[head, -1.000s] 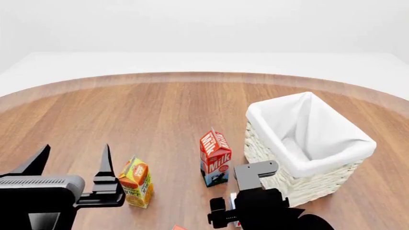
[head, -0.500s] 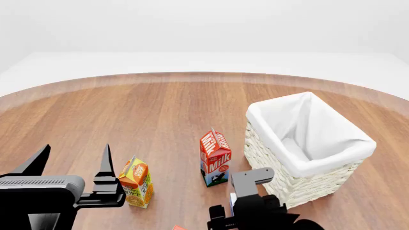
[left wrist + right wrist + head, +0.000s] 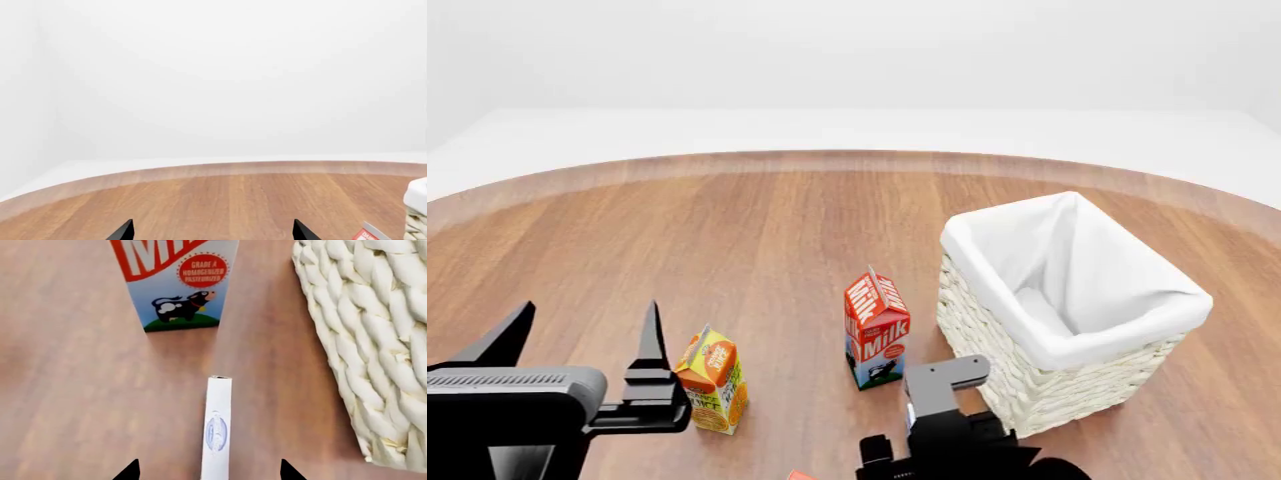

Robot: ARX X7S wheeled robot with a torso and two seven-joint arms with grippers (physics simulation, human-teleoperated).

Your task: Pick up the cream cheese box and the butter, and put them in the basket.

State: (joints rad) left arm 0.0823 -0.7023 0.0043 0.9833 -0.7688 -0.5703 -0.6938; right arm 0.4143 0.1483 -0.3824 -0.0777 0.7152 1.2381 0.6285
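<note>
Right pincer (image 3: 208,471): spread, unclenched, sunk lower over the last second, straddling the cream cheese box (image 3: 217,432).
Cream cheese box: on edge, in front of milk carton (image 3: 175,285), beside basket (image 3: 363,340).
Meaning: grasp likely imminent.
Left pincer (image 3: 574,345): spread, idle.

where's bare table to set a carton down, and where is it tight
Bare wood lies behind the milk carton and orange juice carton, out to the table's far rim, and between those two cartons. It is tight around the right gripper, where the cream cheese box stands in front of the milk, beside the basket.
</note>
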